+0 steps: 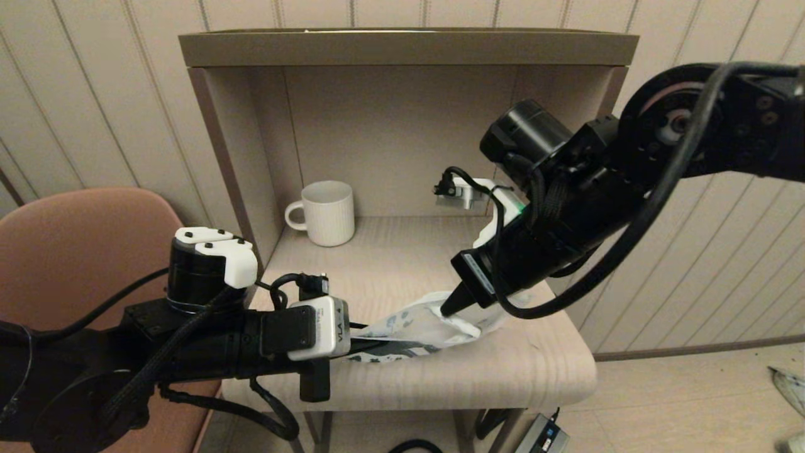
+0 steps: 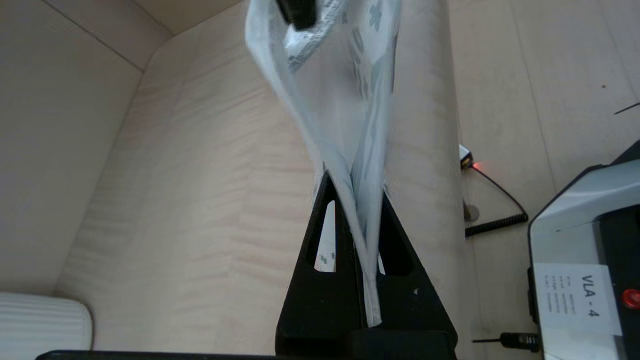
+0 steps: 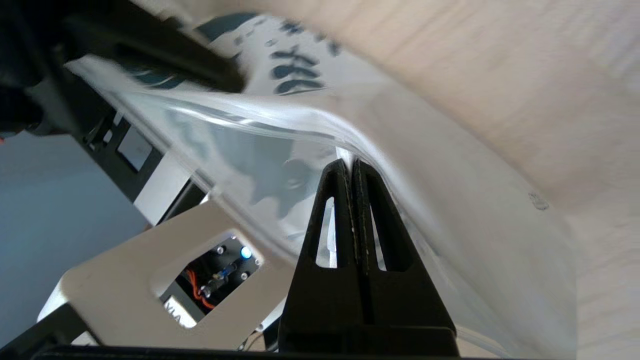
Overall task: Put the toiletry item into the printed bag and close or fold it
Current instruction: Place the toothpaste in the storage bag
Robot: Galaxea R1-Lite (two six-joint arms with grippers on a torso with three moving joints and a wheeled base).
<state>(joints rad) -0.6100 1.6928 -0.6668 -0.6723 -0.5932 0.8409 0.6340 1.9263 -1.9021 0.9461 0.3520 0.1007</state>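
**A:** So where's this at? Both grippers are on the printed bag (image 1: 421,327), which sits at the front edge of the shelf, well in front of the white mug (image 1: 324,212).

**B:** Yeah. The left gripper (image 2: 367,280) is clamped tight on one end of the bag, fabric pinched right between its fingers, on the side nearer the mug. The right gripper (image 3: 352,167) has its fingers nearly together, tips gripping the bag's other end, farther from the mug. It's actually got fabric between them.

**A:** And the toiletry item?

**B:** Don't see it anywhere. Not on the shelf, not in either gripper. My guess is it's already inside the bag, but nothing confirms that.

**A:** So the closing part is what's left?

**B:** Looks like it. The bag's crumpled and gaping, not folded flat or shut.
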